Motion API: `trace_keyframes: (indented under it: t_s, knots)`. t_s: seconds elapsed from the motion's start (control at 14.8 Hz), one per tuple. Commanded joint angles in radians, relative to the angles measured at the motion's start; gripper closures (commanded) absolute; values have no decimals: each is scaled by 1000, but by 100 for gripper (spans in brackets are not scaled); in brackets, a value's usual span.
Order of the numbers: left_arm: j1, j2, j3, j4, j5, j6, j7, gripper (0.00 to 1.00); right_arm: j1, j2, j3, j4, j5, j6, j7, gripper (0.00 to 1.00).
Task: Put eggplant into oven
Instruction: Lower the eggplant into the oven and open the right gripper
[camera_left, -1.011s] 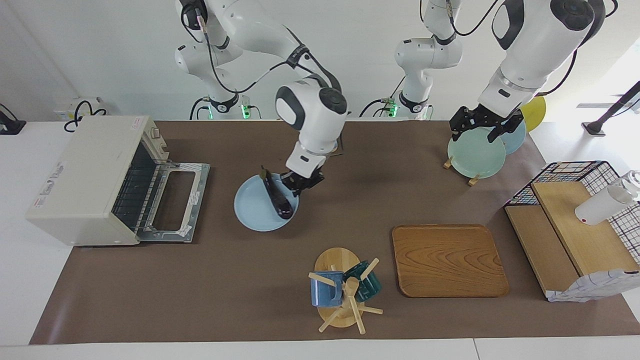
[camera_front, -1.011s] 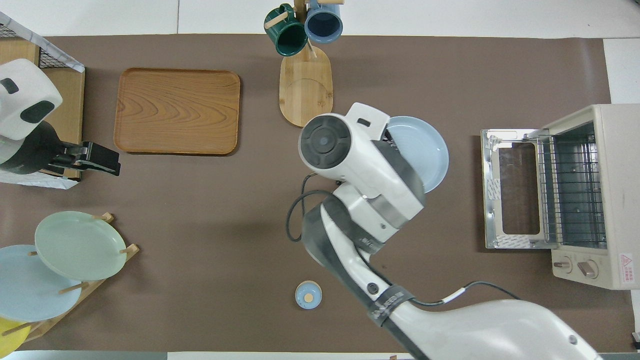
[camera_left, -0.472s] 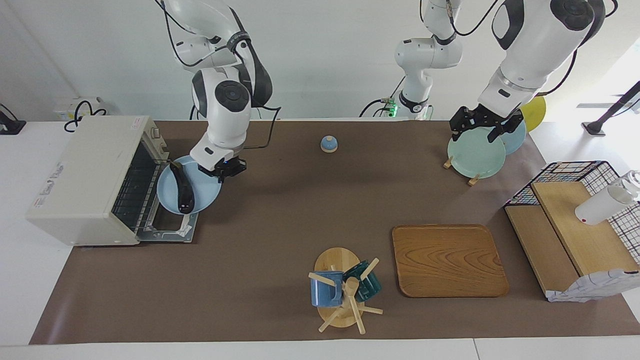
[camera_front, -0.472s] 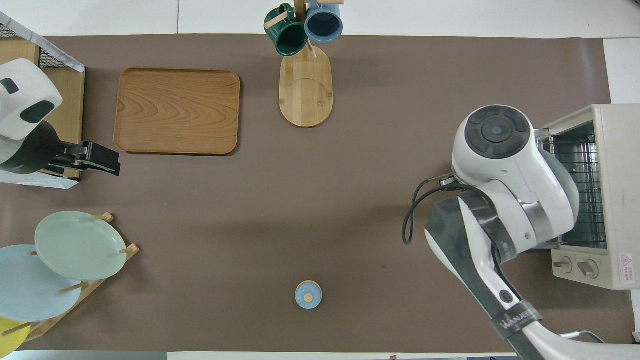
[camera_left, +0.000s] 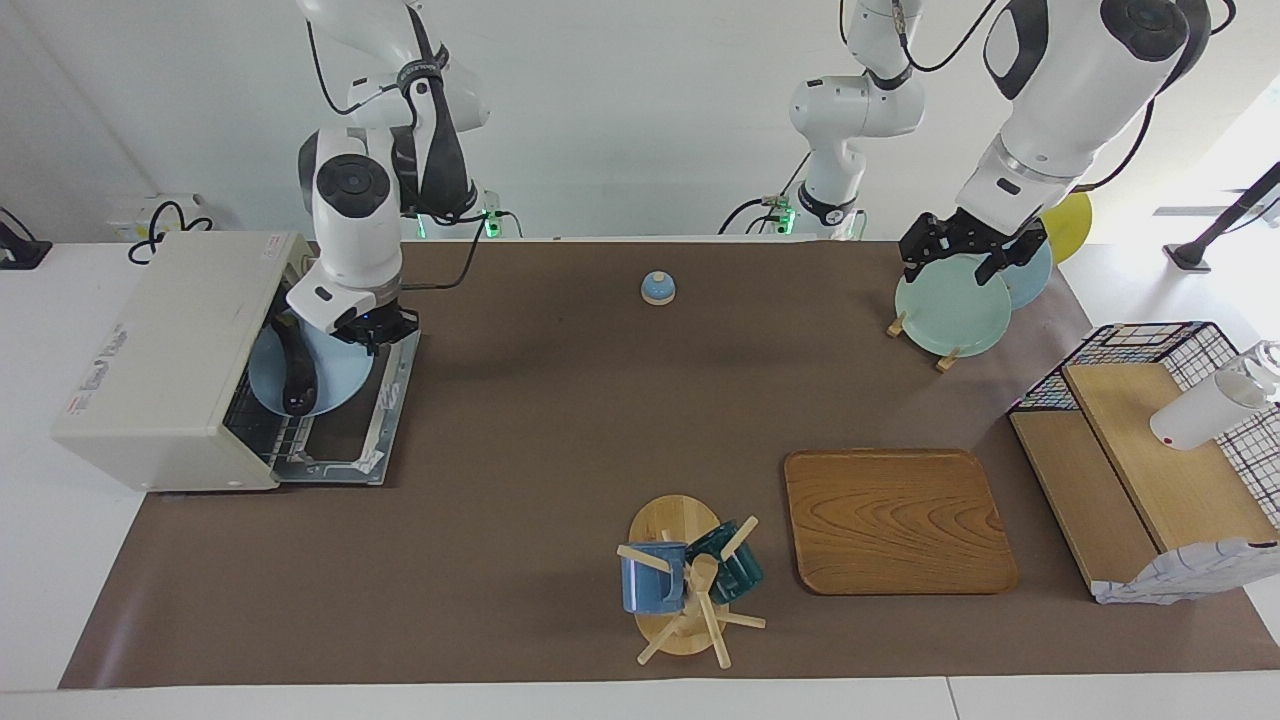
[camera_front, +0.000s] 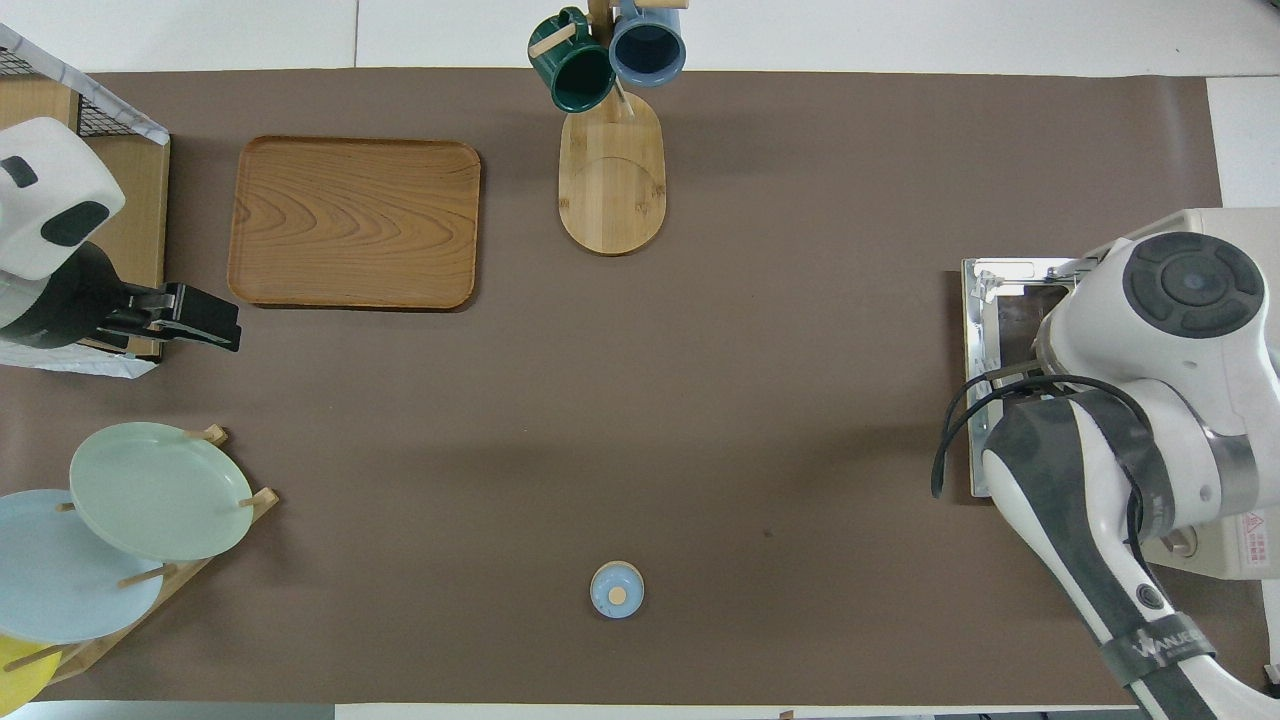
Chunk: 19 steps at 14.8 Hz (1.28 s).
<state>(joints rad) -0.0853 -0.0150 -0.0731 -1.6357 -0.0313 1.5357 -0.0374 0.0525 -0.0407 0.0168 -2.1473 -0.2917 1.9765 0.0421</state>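
Observation:
The dark purple eggplant (camera_left: 293, 370) lies on a light blue plate (camera_left: 340, 378). My right gripper (camera_left: 366, 326) is shut on the plate's rim and holds it level at the mouth of the cream-white oven (camera_left: 165, 350), over the wire rack. The part of the plate that bears the eggplant is inside the opening. The oven door (camera_left: 388, 400) lies open, flat on the table. In the overhead view my right arm covers the plate, the eggplant and most of the oven; only the door's end (camera_front: 1000, 300) shows. My left gripper (camera_left: 968, 256) waits open beside the plate rack.
A small blue bell (camera_left: 657, 288) stands near the robots at mid-table. A mug tree (camera_left: 686, 585) and a wooden tray (camera_left: 897, 520) sit farther from the robots. A rack with plates (camera_left: 950, 310) and a wire basket with a wooden shelf (camera_left: 1150, 450) stand at the left arm's end.
My right arm has carried the plate with the eggplant from mid-table to the oven, and the plate now reaches into the opening. The left arm has not moved.

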Motion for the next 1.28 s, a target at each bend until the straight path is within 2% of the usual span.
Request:
trace_keyframes:
  t_s: [0.0,0.27,0.94,1.21]
  knots:
    - [7,-6,-5,0,21,-6,5,0,-83,-39,14,-71,17,67,-88,100]
    - [7,-6,-5,0,21,-6,5,0,-135,-77,11,-196,17,217,-162,100]
    - [7,-6,-5,0,21,-6,5,0,-154,-50,11,-203,17,252,-150,100]
    - [7,-6,-5,0,21,-6,5,0,-149,-39,14,-178,34,239,-154,81]
